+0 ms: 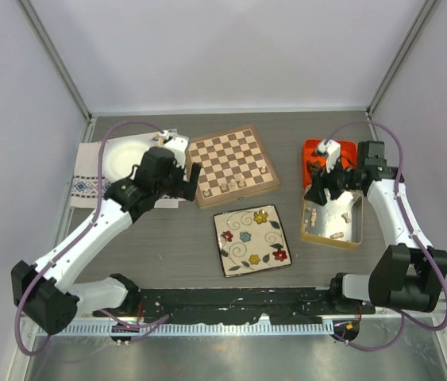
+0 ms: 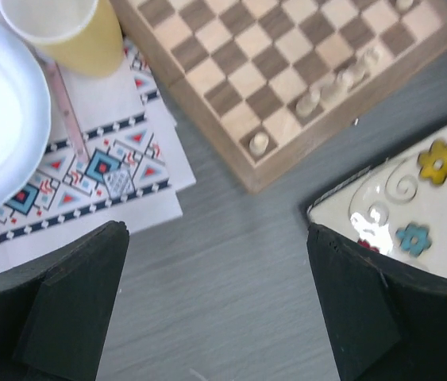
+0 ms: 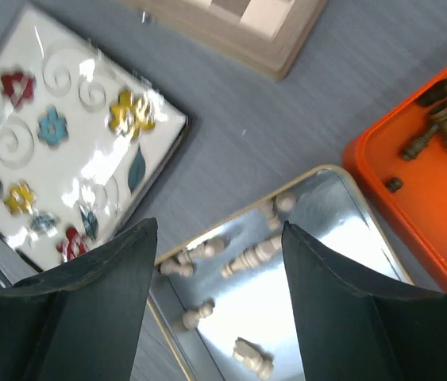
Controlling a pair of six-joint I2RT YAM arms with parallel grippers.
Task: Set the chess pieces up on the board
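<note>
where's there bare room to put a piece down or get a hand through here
Most of the board is bare; pale pieces sit mostly along its near edge. Open tabletop lies between the patterned cloth, the board's near corner and the floral plate. Crowded: the tin and orange tray, both cluttered inside.

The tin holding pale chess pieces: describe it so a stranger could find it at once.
Right of the chessboard lie two shallow containers. The tin is the nearer one, beside the floral plate. Unlike the orange tray behind it, which holds dark pieces, it is shiny silver inside with a gold rim.
</note>
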